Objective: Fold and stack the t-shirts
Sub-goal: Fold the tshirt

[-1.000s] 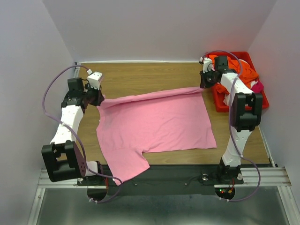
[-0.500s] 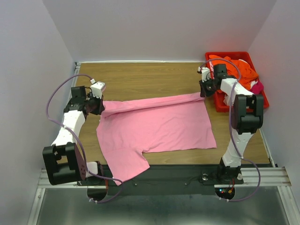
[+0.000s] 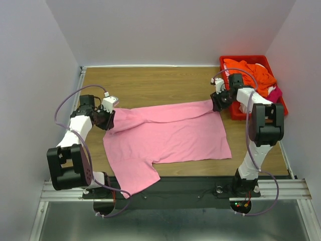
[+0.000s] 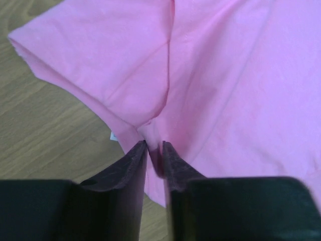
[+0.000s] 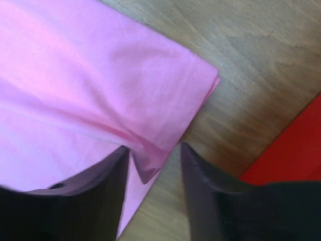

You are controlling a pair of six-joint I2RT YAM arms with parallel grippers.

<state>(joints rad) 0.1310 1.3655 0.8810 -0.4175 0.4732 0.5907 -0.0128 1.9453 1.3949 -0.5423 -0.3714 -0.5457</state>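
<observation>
A light pink t-shirt (image 3: 170,133) lies spread on the wooden table, its far edge folded over towards me in a band. My left gripper (image 3: 111,120) sits low at the fold's left end. In the left wrist view its jaws (image 4: 154,148) stand slightly apart, with a small pinch of pink cloth (image 4: 150,131) between the tips. My right gripper (image 3: 216,103) is at the fold's right end. There it is open (image 5: 153,150), and a loose corner of the pink t-shirt (image 5: 148,168) lies between its fingers, against the left one only. More t-shirts, orange (image 3: 251,70) and magenta (image 3: 275,93), lie in the bin.
A red plastic bin (image 3: 243,57) stands at the table's back right, just beyond my right gripper; its red wall (image 5: 296,155) shows in the right wrist view. One sleeve of the pink shirt hangs over the table's near edge (image 3: 135,181). White walls enclose the table.
Both grippers have come towards me and down, laying the shirt's far edge over its body. Both jaws, earlier shut on the cloth, have parted.
</observation>
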